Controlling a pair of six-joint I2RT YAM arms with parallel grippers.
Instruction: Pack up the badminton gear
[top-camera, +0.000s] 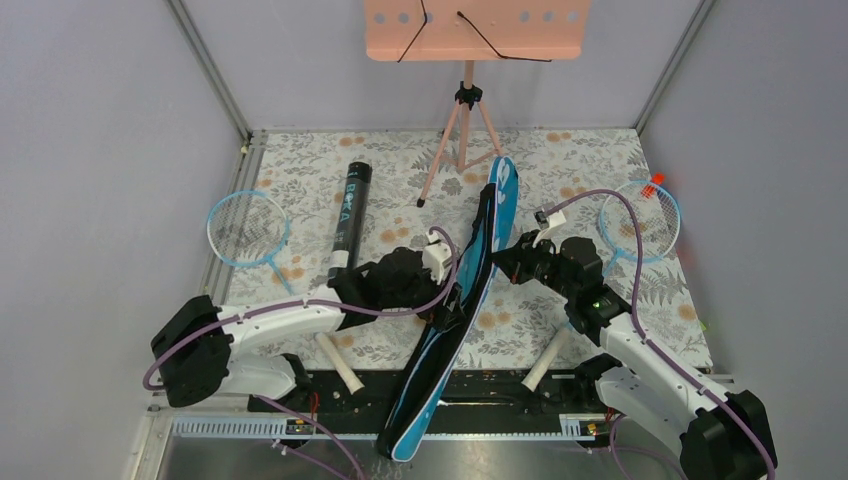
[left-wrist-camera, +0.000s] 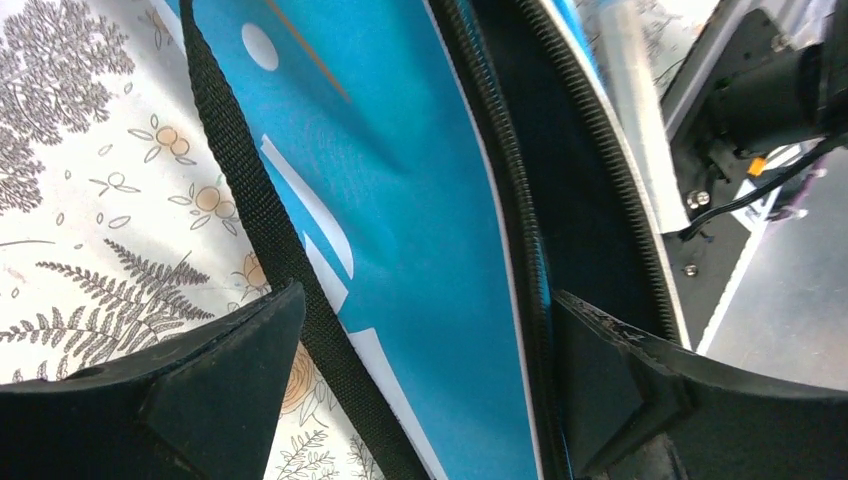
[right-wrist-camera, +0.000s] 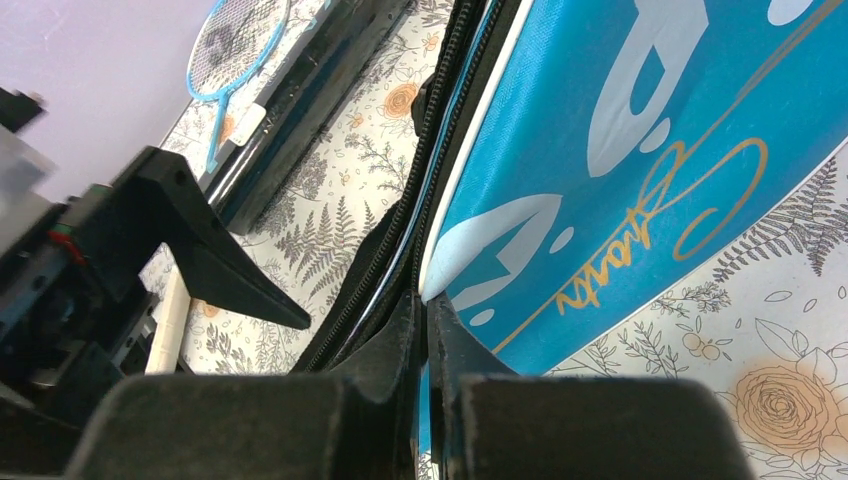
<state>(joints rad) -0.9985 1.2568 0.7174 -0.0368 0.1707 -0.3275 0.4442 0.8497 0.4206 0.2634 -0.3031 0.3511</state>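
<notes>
Top view: the blue bag (top-camera: 503, 190) stands on its edge across the middle of the tabletop (top-camera: 300, 170). It slants from the far side down to between the two arm bases, and its zip is open. The left claw (left-wrist-camera: 428, 300) has its fingers wide apart, with the bag's blue side and zip between them, not squeezing. The right claw (right-wrist-camera: 425, 310) is pinched tight together on the bag's zip edge. The black tube (top-camera: 350, 215) lies left of the bag. The left racket (top-camera: 248, 228) and the right racket (top-camera: 640, 220) lie flat, one at each side of the tabletop.
</notes>
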